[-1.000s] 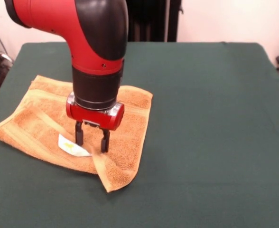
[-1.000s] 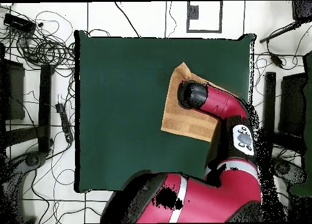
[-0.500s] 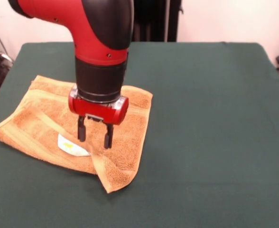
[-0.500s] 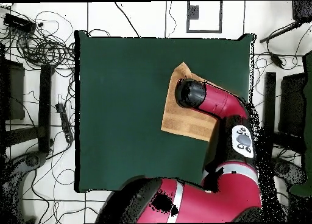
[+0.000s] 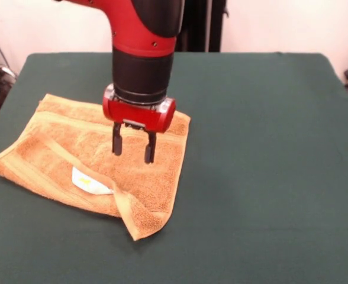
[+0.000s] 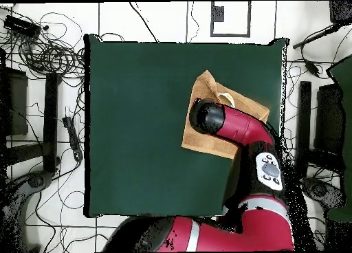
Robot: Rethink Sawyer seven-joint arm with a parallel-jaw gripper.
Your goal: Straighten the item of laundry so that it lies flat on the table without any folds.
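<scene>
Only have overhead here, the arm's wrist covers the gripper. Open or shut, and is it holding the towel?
Observer: Open. In the front view the gripper has its two fingers apart with nothing between them, so it is not holding the towel.
Operator: Touching the cloth?
Observer: The tips look to hang just above the towel's middle. I can't rule out light contact.
Operator: Any folds left?
Observer: Yes. The corner nearest the front camera is turned over on itself, right beside the white label.
</scene>
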